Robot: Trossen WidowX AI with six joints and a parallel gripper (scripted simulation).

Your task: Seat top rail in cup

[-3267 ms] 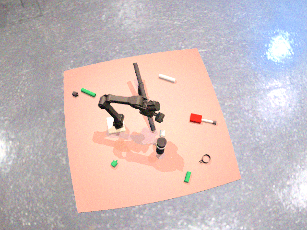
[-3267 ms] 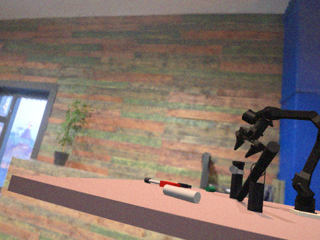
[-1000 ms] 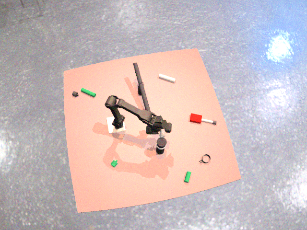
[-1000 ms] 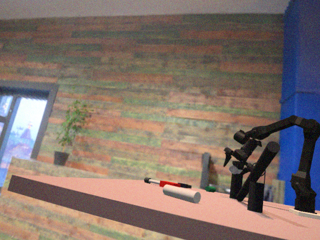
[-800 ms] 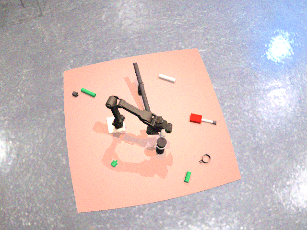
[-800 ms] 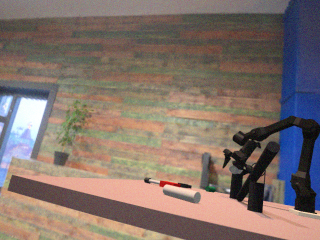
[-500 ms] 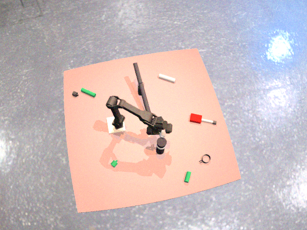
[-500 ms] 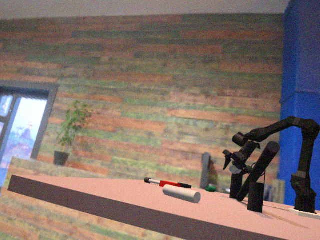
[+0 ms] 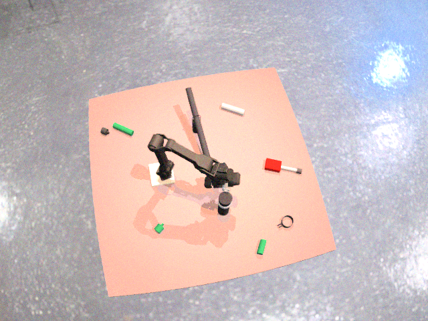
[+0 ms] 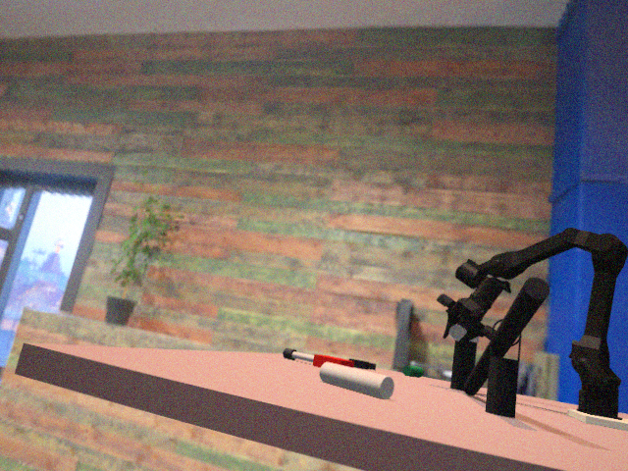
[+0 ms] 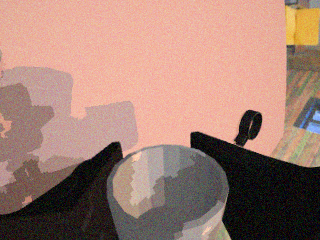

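My gripper is shut on the grey rail-end cup, which fills the gap between the fingers in the wrist view. It is just above the dark big post, which has a pale band near its top. The dark top rail slants through the loop cap on the smaller post. Its low end runs toward the big post and is hidden by my arm in the top view.
On the pink mat lie a white cylinder, a red block with a white pin, a spare black ring, green cylinders, a green bit and a small dark piece.
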